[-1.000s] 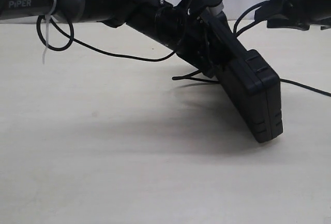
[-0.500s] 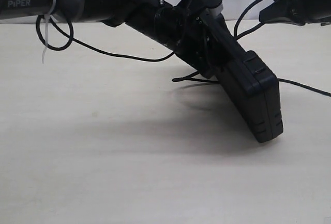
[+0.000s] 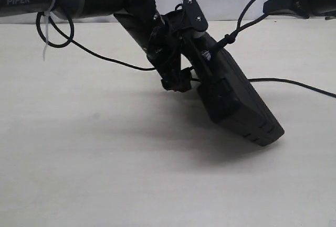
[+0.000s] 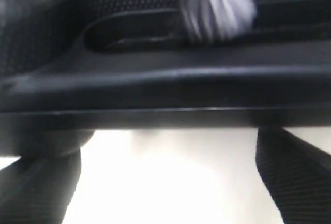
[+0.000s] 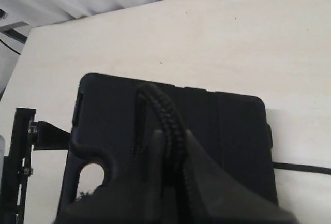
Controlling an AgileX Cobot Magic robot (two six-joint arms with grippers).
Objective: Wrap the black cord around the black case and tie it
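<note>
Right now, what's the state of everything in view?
black case, tilted, lower end on the table
black cord, runs from the case up to the right gripper, another stretch lies on the table
left gripper, fingers open at the case's upper end
right gripper, fingers pinching the cord above the case

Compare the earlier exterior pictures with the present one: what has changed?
The left tool has twisted and swung leftward, turning the black case so more of its broad face shows. The right tool has risen slightly, drawing the black cord up. Unchanged: the case's lower end rests on the table.
</note>
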